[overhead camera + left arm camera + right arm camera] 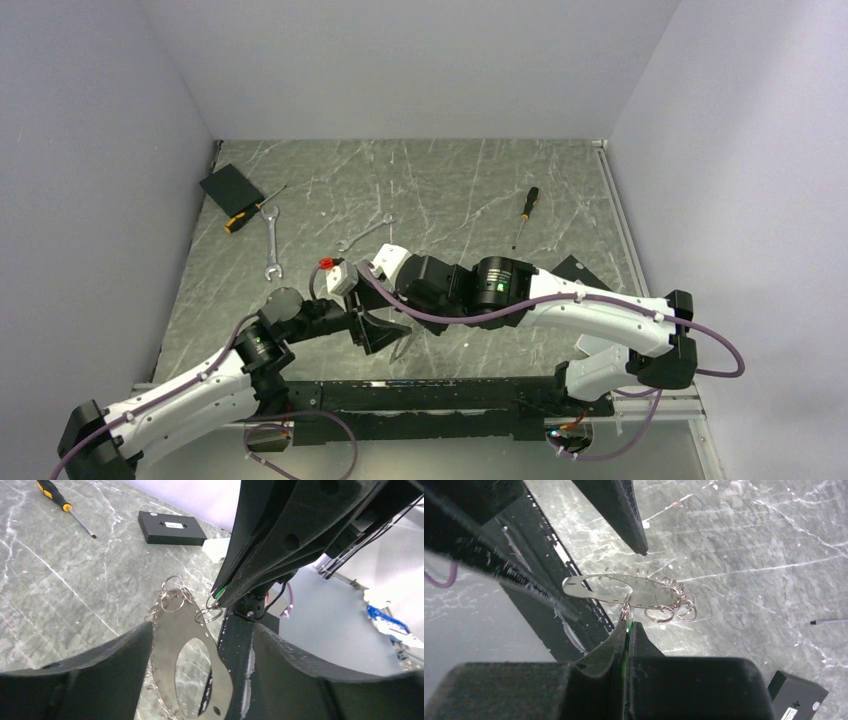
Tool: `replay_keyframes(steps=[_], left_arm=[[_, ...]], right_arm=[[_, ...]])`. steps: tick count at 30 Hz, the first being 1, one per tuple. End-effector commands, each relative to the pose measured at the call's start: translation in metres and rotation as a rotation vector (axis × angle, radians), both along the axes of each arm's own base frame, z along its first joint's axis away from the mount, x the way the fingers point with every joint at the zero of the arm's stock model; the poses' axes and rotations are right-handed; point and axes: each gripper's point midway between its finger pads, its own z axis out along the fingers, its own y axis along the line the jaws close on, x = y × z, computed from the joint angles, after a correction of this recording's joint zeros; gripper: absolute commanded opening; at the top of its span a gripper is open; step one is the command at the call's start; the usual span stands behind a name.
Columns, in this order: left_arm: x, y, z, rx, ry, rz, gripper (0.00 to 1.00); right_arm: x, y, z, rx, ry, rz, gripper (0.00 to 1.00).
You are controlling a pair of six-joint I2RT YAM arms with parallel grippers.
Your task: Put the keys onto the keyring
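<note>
The keyring shows as a flat grey metal plate with an oval hole and several split rings bunched at one end. My right gripper is shut on a green key, seen only as a green sliver between its pads. A small ring at its tip touches the plate's edge. My left gripper straddles the plate with open jaws. One finger lies against the plate's side and the other finger stands apart. No other key shows.
A black-and-orange screwdriver and a black box lie to the right. Another screwdriver, a black box and two wrenches lie at the back left. A black rail runs along the near edge.
</note>
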Motion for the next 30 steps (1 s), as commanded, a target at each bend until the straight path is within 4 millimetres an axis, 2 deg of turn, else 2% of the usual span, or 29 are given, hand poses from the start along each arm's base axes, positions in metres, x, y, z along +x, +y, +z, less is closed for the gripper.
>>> replay_keyframes(steps=[1, 4, 8, 12, 19, 27, 30], left_arm=[[-0.005, 0.004, 0.036, -0.024, -0.123, -0.018, 0.61], [-0.016, 0.002, 0.044, 0.011, -0.233, -0.105, 0.57], [-0.022, -0.003, 0.046, 0.088, -0.289, -0.188, 0.61], [-0.026, -0.015, 0.046, 0.127, -0.313, -0.285, 0.6], [-0.024, -0.034, 0.045, 0.122, -0.302, -0.376, 0.48], [-0.023, -0.038, 0.045, 0.104, -0.313, -0.394, 0.32], [-0.024, -0.038, 0.047, 0.098, -0.321, -0.391, 0.32]], right_arm=[[-0.011, 0.007, 0.037, 0.157, -0.01, 0.099, 0.0], [-0.021, 0.005, 0.047, 0.207, -0.002, 0.166, 0.0], [-0.026, 0.0, 0.058, 0.264, -0.02, 0.2, 0.0], [-0.028, -0.003, 0.061, 0.275, -0.027, 0.215, 0.0], [-0.03, -0.009, 0.066, 0.286, -0.029, 0.211, 0.0], [-0.029, -0.014, 0.067, 0.289, -0.033, 0.2, 0.0], [-0.028, -0.013, 0.066, 0.286, -0.035, 0.199, 0.0]])
